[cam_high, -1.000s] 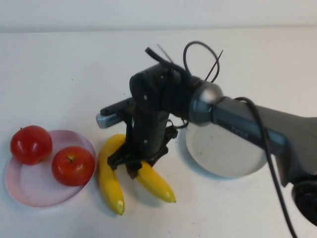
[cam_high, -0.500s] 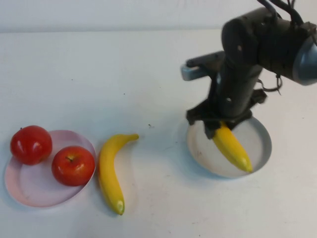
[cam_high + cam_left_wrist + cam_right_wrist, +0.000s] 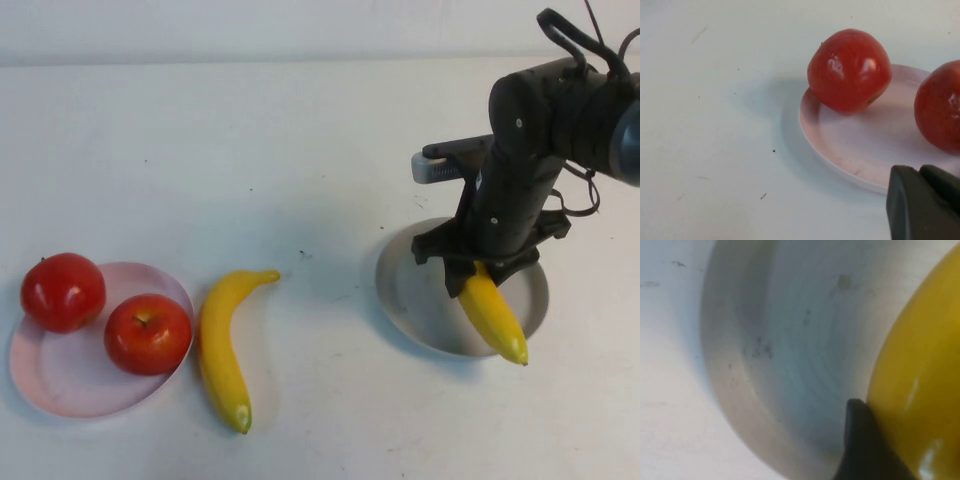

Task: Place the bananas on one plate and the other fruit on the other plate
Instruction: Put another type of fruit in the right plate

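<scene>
My right gripper is shut on one banana and holds it over the grey-blue plate, with the banana's tip past the plate's near rim. In the right wrist view the banana fills one side above the plate, with one finger against it. The second banana lies on the table beside the pale pink plate. Two red apples sit on that plate. My left gripper is shut and empty, close to the pink plate and the apple on it.
The white table runs back to a pale wall. The right arm's body and cables stand above the grey-blue plate's far right side.
My right gripper lifted one banana from beside the pink plate and carried it right, over the grey-blue plate, then a little further right. The other banana and apples stayed put.
</scene>
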`<state>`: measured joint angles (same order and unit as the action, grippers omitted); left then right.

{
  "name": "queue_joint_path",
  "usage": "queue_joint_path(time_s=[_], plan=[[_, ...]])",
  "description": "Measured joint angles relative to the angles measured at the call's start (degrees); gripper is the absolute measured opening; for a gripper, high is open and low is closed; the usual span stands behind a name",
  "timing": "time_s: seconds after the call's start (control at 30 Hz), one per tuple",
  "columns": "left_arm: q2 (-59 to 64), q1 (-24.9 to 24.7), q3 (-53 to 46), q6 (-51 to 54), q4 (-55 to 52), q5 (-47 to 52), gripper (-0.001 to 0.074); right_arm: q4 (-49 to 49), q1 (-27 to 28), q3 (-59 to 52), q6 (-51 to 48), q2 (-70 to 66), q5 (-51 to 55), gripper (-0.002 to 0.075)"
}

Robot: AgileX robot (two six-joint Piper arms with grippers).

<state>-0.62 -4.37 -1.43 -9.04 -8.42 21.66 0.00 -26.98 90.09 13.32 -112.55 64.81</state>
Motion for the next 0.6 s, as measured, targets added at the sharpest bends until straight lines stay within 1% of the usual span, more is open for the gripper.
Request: queue_joint_path(time_s=[0.2, 0.27, 0.37, 0.43, 0.6], plan=[[0.00, 0.00, 0.00, 0.00, 0.00, 0.00, 0.0004, 1.37, 0.08, 0.00, 0.00, -2.07, 0.00, 0.0316], [0.00, 0.00, 0.00, 0.00, 0.00, 0.00, 0.0004, 1.37, 0.08, 0.00, 0.00, -2.07, 0.00, 0.0340], [0.00, 0.00, 0.00, 0.00, 0.00, 0.00, 0.0004, 1.37, 0.08, 0.00, 0.00, -1.67, -0.09, 0.0401], [0.00, 0.00, 0.00, 0.00, 0.00, 0.00, 0.0004, 1.25, 0.08, 0.00, 0.00, -1.02, -0.09, 0.0424], [0.00, 0.00, 0.00, 0.00, 0.00, 0.00, 0.0004, 1.16, -0.17, -0.02, 0.00, 2.57, 0.15, 0.0437]])
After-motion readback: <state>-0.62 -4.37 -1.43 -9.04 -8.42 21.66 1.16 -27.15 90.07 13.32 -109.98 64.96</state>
